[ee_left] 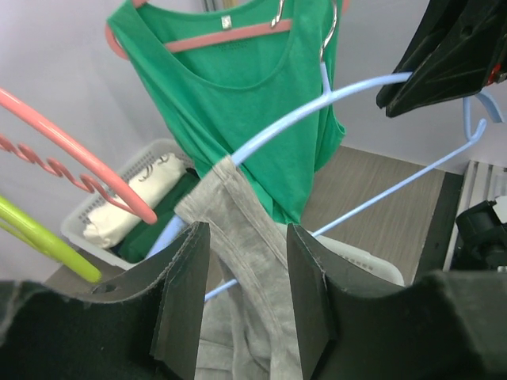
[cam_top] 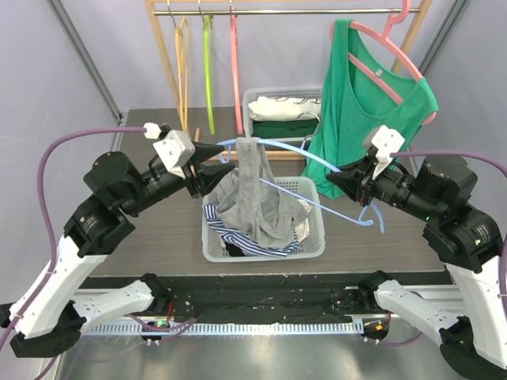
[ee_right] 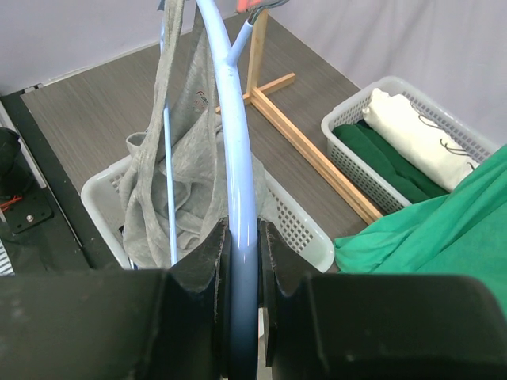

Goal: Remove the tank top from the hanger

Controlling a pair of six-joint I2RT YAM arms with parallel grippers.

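Got right gripper [ee_right: 242,237] pinched tight on the blue hanger [ee_right: 234,119], left gripper [ee_left: 245,241] jaws apart just short of the grey tank top [ee_left: 238,202] strap draped over it above the basket [cam_top: 313,241], so could easily nip hanger too and drag everything.

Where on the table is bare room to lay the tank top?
Bare tabletop lies left of the near basket and right of it, below the blue hanger. Both it and the far basket are crowded.

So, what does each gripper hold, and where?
Right gripper: blue hanger, by its shoulder arm. Left gripper: nothing; its open jaws are just short of the tank top strap.
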